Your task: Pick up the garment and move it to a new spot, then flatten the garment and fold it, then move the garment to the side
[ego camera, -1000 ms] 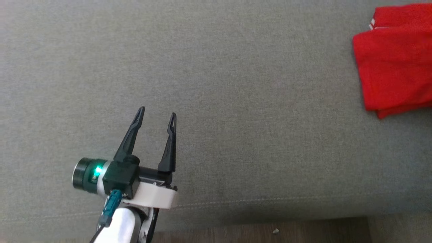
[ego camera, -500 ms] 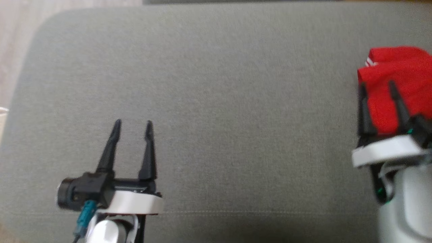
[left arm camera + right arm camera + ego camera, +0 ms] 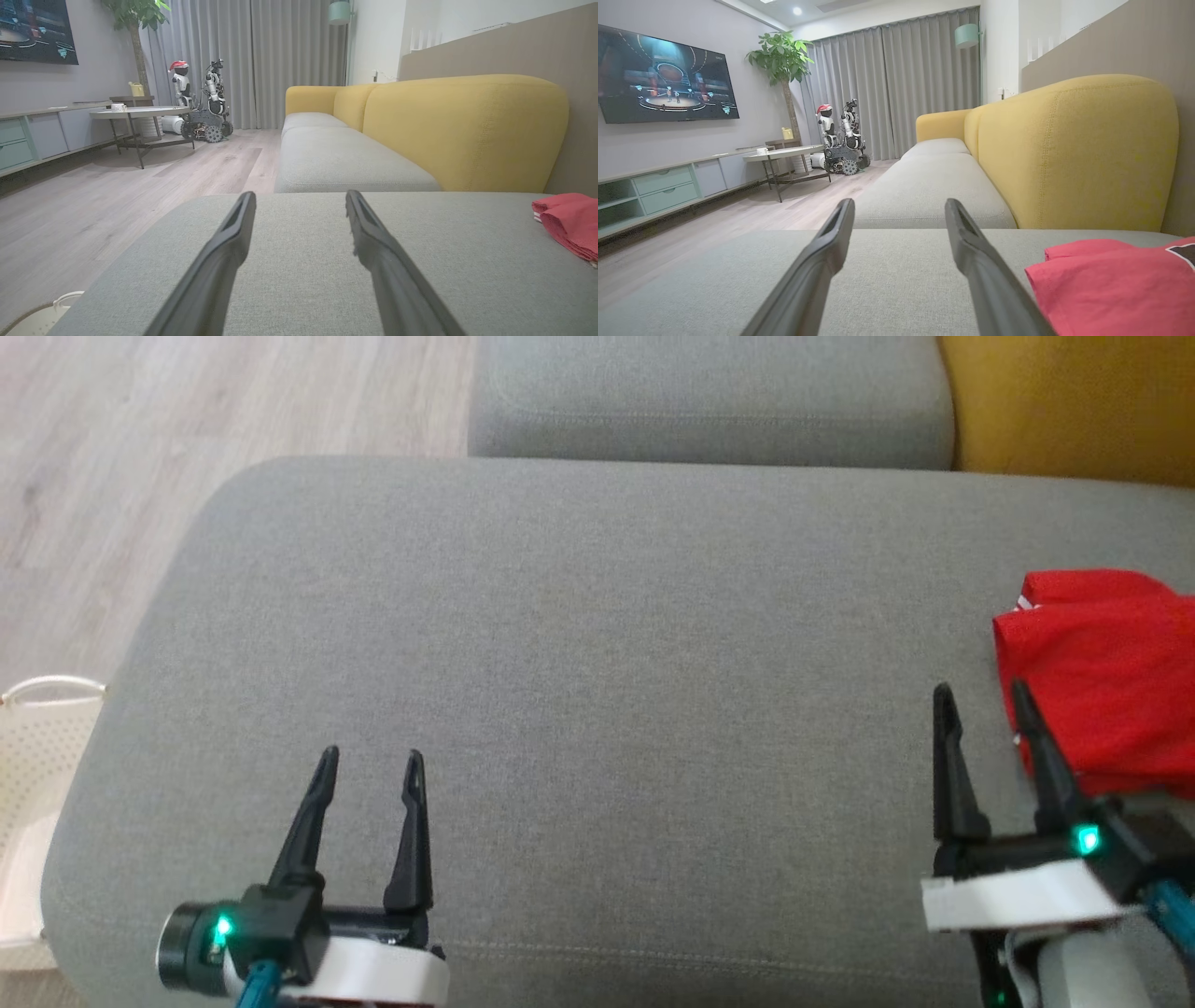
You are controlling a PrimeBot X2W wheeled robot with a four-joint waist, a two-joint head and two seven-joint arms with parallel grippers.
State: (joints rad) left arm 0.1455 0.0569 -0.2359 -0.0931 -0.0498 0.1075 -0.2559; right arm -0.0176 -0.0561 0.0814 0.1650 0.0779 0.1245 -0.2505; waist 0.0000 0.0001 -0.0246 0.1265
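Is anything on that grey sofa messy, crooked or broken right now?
Nothing stands out. The folded red cloth garment lies slightly askew at the right of the grey fabric sofa cushion, but tidy. The left end effector and right end effector are open and empty. No spill or damage shows.

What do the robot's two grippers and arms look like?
The left gripper and right gripper match: two long, tapering black fingers on a black base, seated on a white wrist collar. Each base has a small glowing green light and a teal cable plug. The right forearm is pale.
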